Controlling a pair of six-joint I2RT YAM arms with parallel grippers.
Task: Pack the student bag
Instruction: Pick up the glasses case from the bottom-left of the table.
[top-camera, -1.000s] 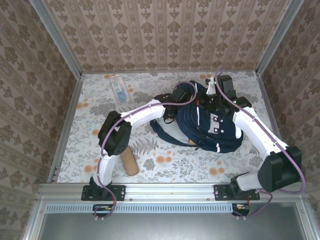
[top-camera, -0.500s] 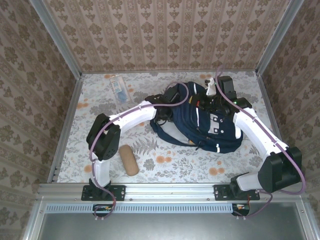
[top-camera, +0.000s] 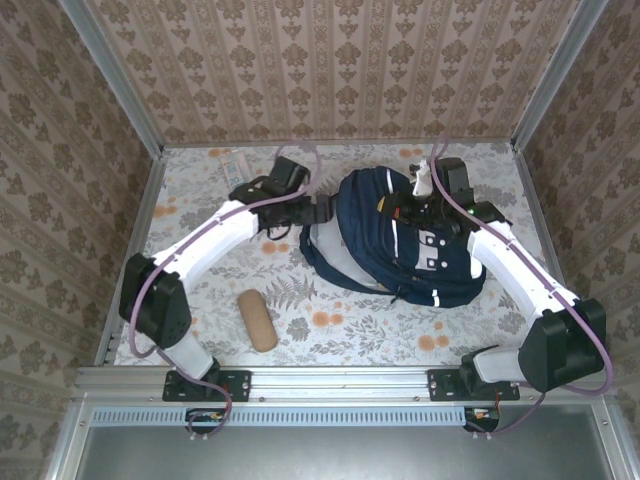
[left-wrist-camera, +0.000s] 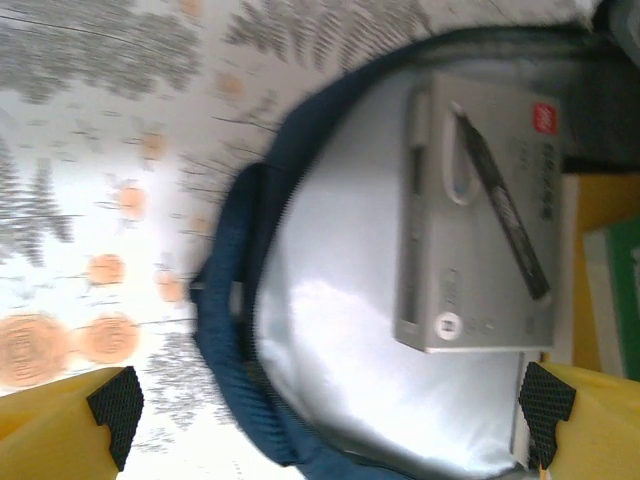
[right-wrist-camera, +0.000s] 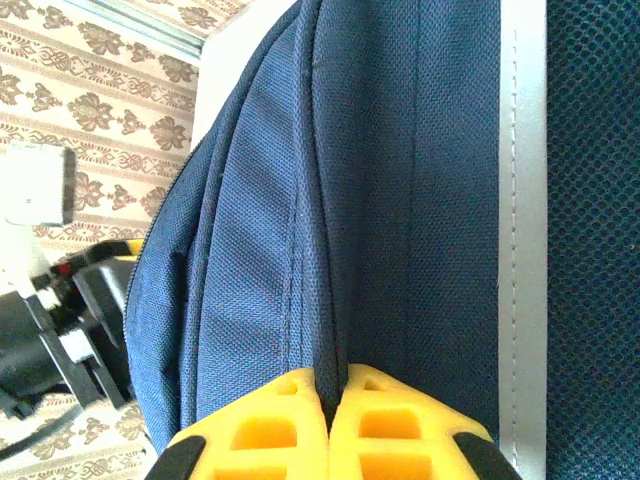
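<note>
The flower-printed counter (top-camera: 200, 290) carries the student bag (top-camera: 380, 235), a navy backpack lying flat right of centre towards the back wall, with its straps trailing to the near left. Its mouth gapes towards the left arm, showing a silvery lining inside the blue rim (left-wrist-camera: 225, 310).

The left claw (top-camera: 322, 210) hangs just at that opening with its yellow fingers (left-wrist-camera: 60, 430) spread wide and nothing between them. The right claw (right-wrist-camera: 335, 385) sits on top of the bag, closed tight on a fold of the navy fabric (right-wrist-camera: 400, 180) beside a white stripe (right-wrist-camera: 520, 200).

Inside lies a grey box (left-wrist-camera: 480, 210) with a red label and a dark pen (left-wrist-camera: 505, 215) across it, next to a yellow cover (left-wrist-camera: 590, 230) and a green one (left-wrist-camera: 615, 290). A tan oblong case (top-camera: 258, 321) rests on the counter near the front left, well apart from the bag.
</note>
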